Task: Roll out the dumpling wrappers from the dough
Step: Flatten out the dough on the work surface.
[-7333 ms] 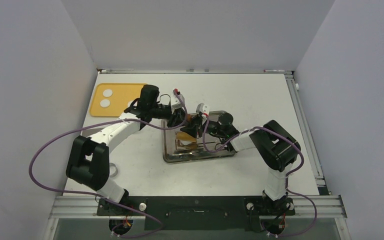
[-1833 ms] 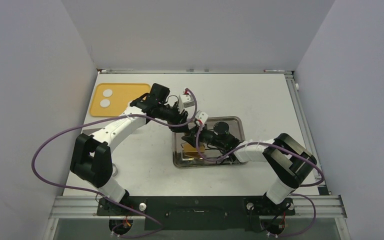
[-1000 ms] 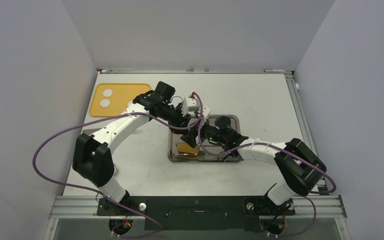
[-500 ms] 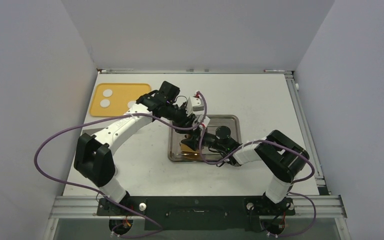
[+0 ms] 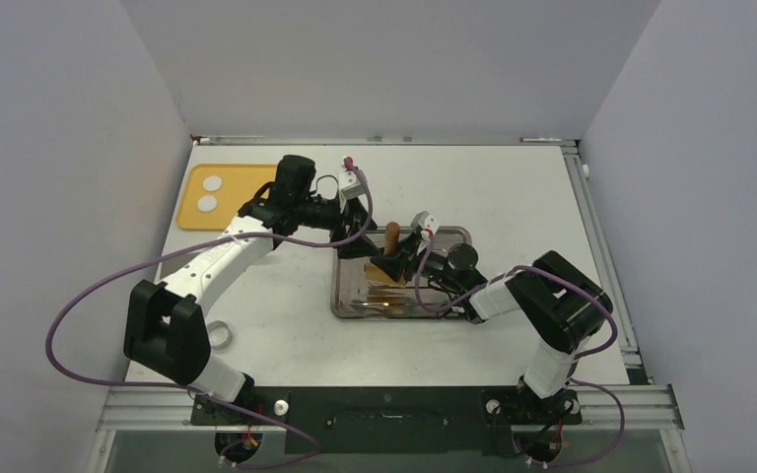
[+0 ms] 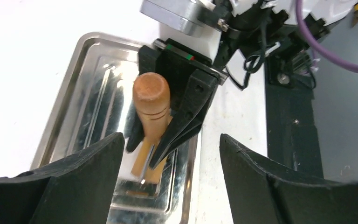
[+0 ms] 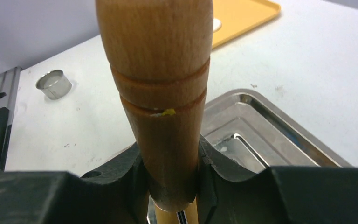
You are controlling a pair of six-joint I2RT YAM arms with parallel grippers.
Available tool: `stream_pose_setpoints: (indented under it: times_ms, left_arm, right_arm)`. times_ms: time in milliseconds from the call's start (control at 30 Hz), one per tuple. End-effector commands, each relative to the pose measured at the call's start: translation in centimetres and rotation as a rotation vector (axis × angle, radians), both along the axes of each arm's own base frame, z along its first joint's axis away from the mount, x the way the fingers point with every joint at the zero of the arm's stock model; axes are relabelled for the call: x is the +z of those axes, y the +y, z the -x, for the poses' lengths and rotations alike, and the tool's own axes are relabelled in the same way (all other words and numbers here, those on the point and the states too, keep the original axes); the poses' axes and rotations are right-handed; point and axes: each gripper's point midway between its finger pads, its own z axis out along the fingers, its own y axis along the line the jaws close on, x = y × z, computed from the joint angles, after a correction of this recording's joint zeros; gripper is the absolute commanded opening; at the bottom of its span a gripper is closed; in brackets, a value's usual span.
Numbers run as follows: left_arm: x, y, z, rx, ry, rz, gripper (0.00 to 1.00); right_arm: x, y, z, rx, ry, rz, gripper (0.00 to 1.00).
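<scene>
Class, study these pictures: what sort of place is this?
Probably a robotics lab test cell: plain grey walls box in a white table, two black-and-white robot arms are bolted at its edge, with a wooden rolling pin and steel tray between them.

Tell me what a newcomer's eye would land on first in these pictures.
The wooden rolling pin stands out first. The right gripper clamps it by the handle over the metal tray at mid-table. The left gripper hangs open right in front of it, holding nothing. At the far left corner, a yellow board carries at least three small white rounds of dough.
</scene>
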Motion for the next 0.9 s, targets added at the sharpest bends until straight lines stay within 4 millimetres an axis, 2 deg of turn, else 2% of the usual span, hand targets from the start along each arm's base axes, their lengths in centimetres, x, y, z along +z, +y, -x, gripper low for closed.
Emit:
stream_pose_setpoints:
  times_ms: [0,100,233,367,400,433,467,500,600,733,867]
  left_arm:
    - [1.9,-1.6,0.8,-0.09,-0.036,0.171,0.73]
    - [2.6,-2.3,-0.5,-0.077,-0.054,0.23,0.7]
    - [4.3,-3.2,-1.4,-0.086,-0.04,0.353,0.58]
    - [7.7,-2.4,0.1,-0.149,-0.135,0.585,0.43]
    - [7.5,-2.6,0.0,-0.155,-0.109,0.584,0.39]
    - [6.8,-3.3,-1.1,-0.13,-0.034,0.542,0.37]
    - [5.5,-3.7,-2.3,-0.077,0.016,0.489,0.36]
    - [4.0,-4.1,-2.7,-0.053,0.034,0.426,0.36]
    - [1.4,-4.1,-2.3,-0.057,0.001,0.328,0.37]
    - [-0.2,-3.6,-2.0,-0.051,-0.014,0.295,0.34]
    - [-0.7,-4.2,-2.0,-0.059,-0.007,0.287,0.28]
  right_arm:
    - [6.7,1.4,0.0,0.093,-0.185,-0.152,0.08]
    - [7.3,2.0,0.4,0.157,-0.19,-0.169,0.08]
    - [7.2,2.6,0.7,0.218,-0.182,-0.162,0.08]
    - [7.2,2.8,0.7,0.235,-0.169,-0.181,0.08]
    - [7.3,2.8,0.6,0.234,-0.169,-0.185,0.08]
    - [7.3,2.8,0.5,0.232,-0.165,-0.184,0.08]
    - [7.3,2.8,0.5,0.232,-0.166,-0.182,0.08]
    - [7.3,2.8,0.4,0.23,-0.167,-0.178,0.08]
    - [7.1,2.7,0.1,0.216,-0.173,-0.155,0.08]
    - [6.8,2.6,-0.1,0.21,-0.173,-0.138,0.08]
    - [6.7,2.9,-0.2,0.222,-0.164,-0.144,0.08]
